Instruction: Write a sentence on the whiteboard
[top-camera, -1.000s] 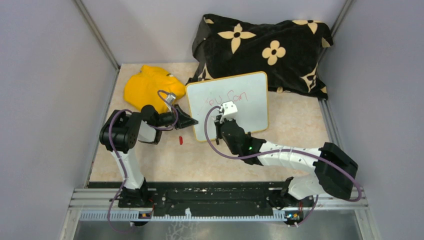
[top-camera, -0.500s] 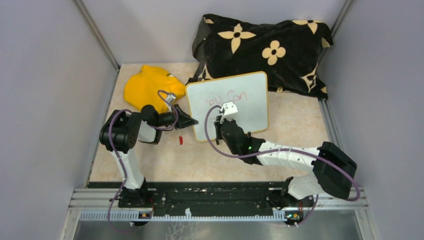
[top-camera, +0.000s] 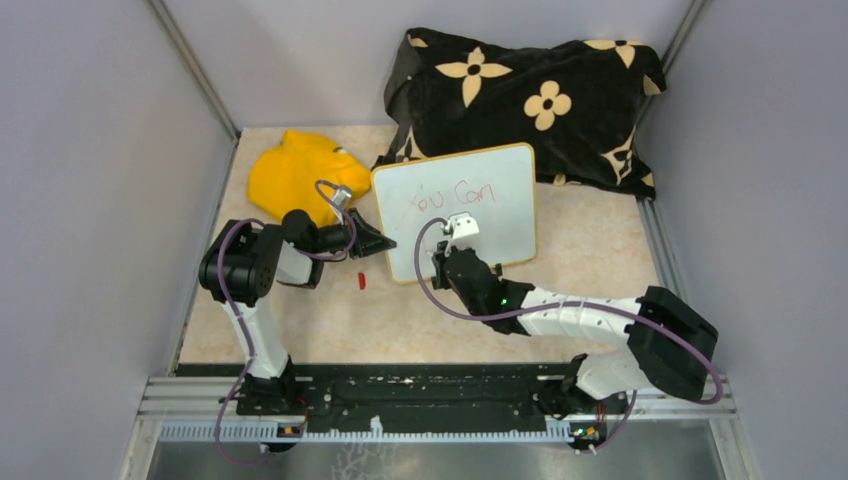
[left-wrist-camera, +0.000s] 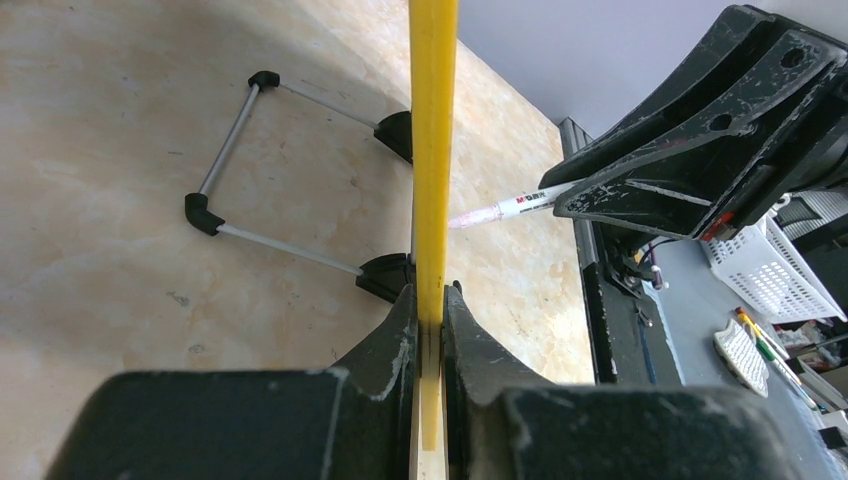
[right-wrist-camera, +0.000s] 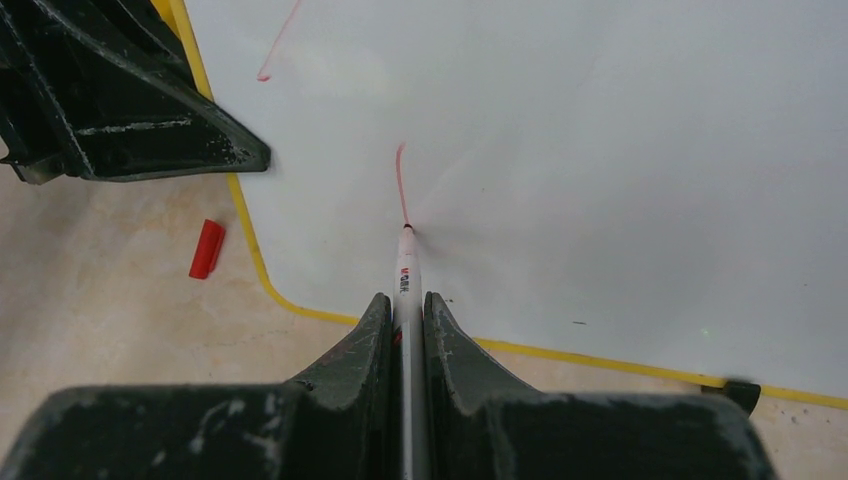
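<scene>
From above, on a beige marbled table (top-camera: 400, 325): a rectangular white whiteboard with rounded corners and a thin yellow rim (top-camera: 505, 225), near the middle, its far edge just before a heaped black blanket with cream flowers (top-camera: 530, 90). Across the board's upper half, a thin red handwritten sentence (top-camera: 452, 195), legible as "You Can". Just left of the board, a crumpled yellow cloth (top-camera: 295, 170). At the board's left edge, the left pincer (top-camera: 378, 240), closed onto the rim. Over the board's lower left part, the right pincer (top-camera: 440, 255), pointing away from the arm bases; grip not readable from this height. On the table near the board's near left corner, apart from it, a small red cap (top-camera: 361, 281).

From the left wrist: yellow rim seen edge-on, pinched tight between both black fingers. Behind the board, thin grey wire legs with black corner feet (left-wrist-camera: 290, 170), resting on the table. On the other side, the right pincer with a slim white marker (left-wrist-camera: 510, 205) aimed at the board face.

From the right wrist: fingers clamped on the marker, its tip touching the white surface at the bottom end of a short red stroke. Another red stroke end near the top left. Red cap on the table just outside the yellow rim.
</scene>
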